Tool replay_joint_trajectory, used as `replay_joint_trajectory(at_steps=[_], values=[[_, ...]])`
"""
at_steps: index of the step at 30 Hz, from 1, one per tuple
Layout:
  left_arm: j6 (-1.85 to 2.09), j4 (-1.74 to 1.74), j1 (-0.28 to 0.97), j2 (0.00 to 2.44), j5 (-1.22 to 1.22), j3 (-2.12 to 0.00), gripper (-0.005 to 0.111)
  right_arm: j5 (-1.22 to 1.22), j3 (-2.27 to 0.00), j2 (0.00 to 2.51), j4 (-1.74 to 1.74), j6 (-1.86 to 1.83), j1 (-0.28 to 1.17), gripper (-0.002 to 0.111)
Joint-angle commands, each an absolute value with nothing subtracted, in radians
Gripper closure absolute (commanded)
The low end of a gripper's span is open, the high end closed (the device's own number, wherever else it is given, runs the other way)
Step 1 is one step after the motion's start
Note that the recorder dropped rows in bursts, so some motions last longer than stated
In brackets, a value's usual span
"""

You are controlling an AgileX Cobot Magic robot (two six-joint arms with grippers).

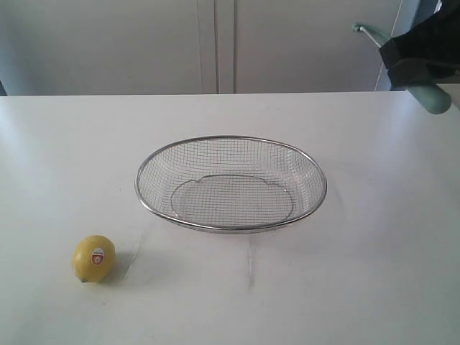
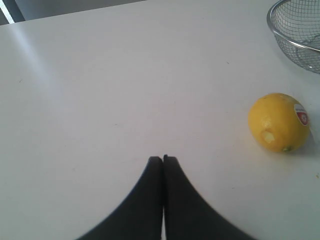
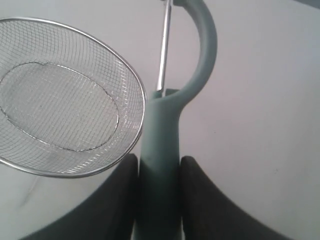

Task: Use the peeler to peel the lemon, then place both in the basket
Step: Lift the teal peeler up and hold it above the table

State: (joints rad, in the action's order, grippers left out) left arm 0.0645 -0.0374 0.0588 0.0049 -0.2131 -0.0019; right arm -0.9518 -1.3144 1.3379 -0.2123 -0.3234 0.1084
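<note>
The yellow lemon (image 1: 93,259) with its red-and-white sticker lies on the white table at the front left; the left wrist view shows the lemon (image 2: 278,122) off to one side of my left gripper (image 2: 163,159), which is shut and empty above the bare tabletop. My right gripper (image 3: 159,162) is shut on the teal handle of the peeler (image 3: 165,135), whose metal blade (image 3: 163,50) points away from the jaws. In the exterior view the right gripper (image 1: 417,61) holds the peeler (image 1: 433,97) high at the back right. The wire mesh basket (image 1: 231,227) sits mid-table, empty.
The white table (image 1: 359,287) stretches around the basket. Pale cabinet doors (image 1: 215,43) stand behind the table's far edge. The basket rim (image 2: 295,47) shows at a corner of the left wrist view, beyond the lemon.
</note>
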Motion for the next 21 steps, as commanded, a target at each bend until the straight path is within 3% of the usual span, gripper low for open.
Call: replay_joint_trajectory(at_steps=[1,21], values=[[0.061,-0.043,0.066,0.000,-0.211,0.000,0.107,-0.858,-1.260,1.259,-0.237,-0.334,0.108,0.108],[0.061,-0.043,0.066,0.000,-0.211,0.000,0.107,-0.806,-1.200,1.238,-0.473,-0.446,0.108,0.108]])
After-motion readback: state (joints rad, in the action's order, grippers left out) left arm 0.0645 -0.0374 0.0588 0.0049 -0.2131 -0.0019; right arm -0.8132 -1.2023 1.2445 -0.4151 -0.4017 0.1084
